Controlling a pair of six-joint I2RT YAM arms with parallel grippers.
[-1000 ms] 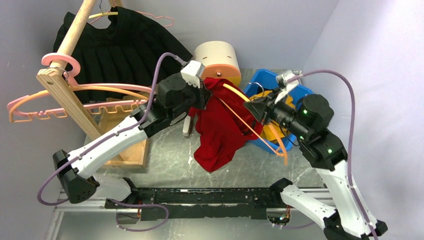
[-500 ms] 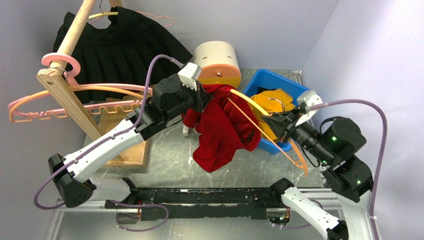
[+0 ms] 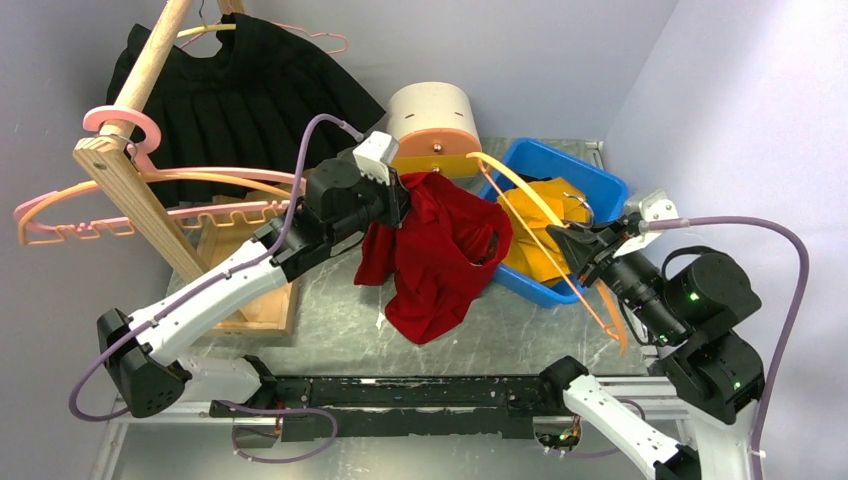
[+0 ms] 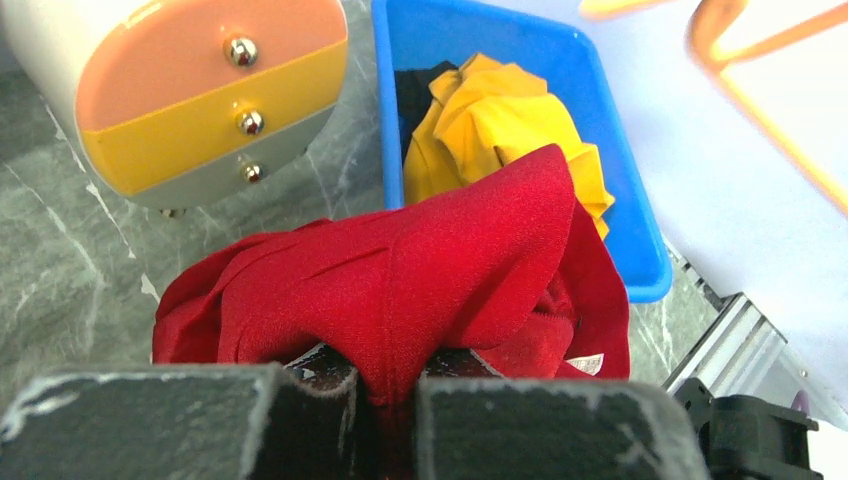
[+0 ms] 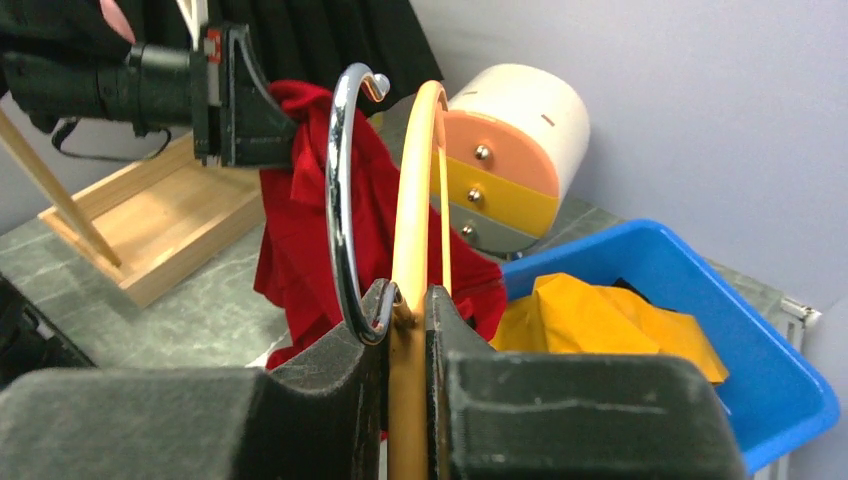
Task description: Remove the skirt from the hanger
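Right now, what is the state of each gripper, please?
Left gripper: shut on the red fabric skirt.
Right gripper: shut on the orange plastic hanger.

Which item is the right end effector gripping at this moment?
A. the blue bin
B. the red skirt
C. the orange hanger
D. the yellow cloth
C: in the right wrist view, the right end effector is closed on the orange hanger, while the red skirt is pinched by the left end effector.
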